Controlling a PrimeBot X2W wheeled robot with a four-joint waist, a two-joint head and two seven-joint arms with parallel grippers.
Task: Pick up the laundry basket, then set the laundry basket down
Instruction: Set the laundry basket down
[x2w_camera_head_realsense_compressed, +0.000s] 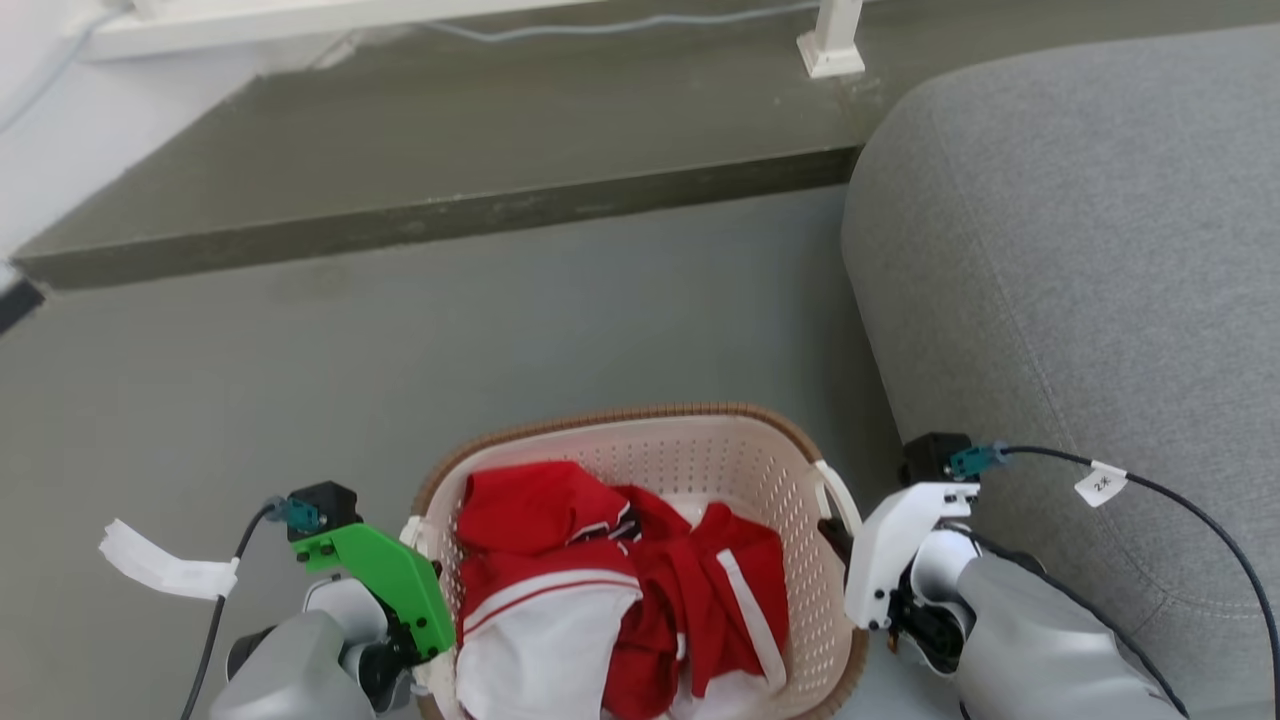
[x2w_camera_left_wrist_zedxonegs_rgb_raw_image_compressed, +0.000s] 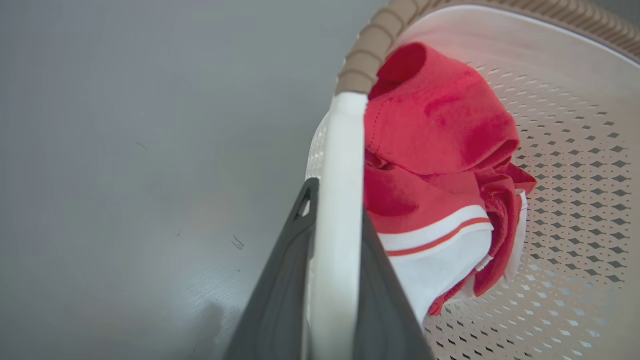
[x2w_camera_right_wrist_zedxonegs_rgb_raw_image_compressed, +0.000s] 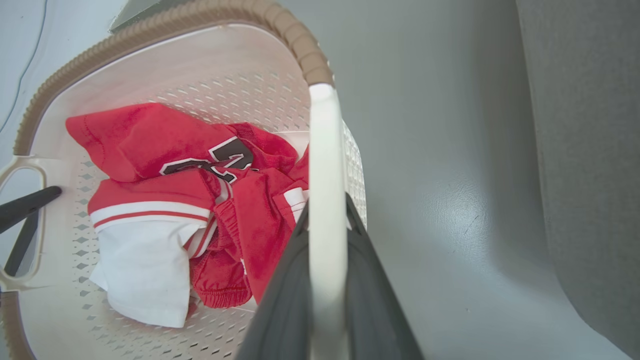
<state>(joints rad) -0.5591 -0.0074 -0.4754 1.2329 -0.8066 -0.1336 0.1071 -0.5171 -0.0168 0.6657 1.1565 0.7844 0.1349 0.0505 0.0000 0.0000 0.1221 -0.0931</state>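
Note:
The laundry basket (x2w_camera_head_realsense_compressed: 620, 425), cream and perforated with a brown woven-look rim, sits low in the middle of the head view, holding red and white clothes (x2w_camera_head_realsense_compressed: 600, 580). My left gripper (x2w_camera_head_realsense_compressed: 420, 560) is at its left loop handle. In the left wrist view, that gripper (x2w_camera_left_wrist_zedxonegs_rgb_raw_image_compressed: 336, 210) is shut on the white handle (x2w_camera_left_wrist_zedxonegs_rgb_raw_image_compressed: 340, 150), one dark finger on each side. My right gripper (x2w_camera_head_realsense_compressed: 838, 535) is at the right handle, and in the right wrist view it (x2w_camera_right_wrist_zedxonegs_rgb_raw_image_compressed: 327, 215) is clamped on that handle (x2w_camera_right_wrist_zedxonegs_rgb_raw_image_compressed: 325, 140). I cannot tell whether the basket touches the floor.
A grey sofa (x2w_camera_head_realsense_compressed: 1080, 250) stands close on the right, beside my right arm. A dark raised step (x2w_camera_head_realsense_compressed: 450, 150) runs across the back, with a white post (x2w_camera_head_realsense_compressed: 830, 40) and a cable on it. Grey floor (x2w_camera_head_realsense_compressed: 500, 320) lies ahead of the basket.

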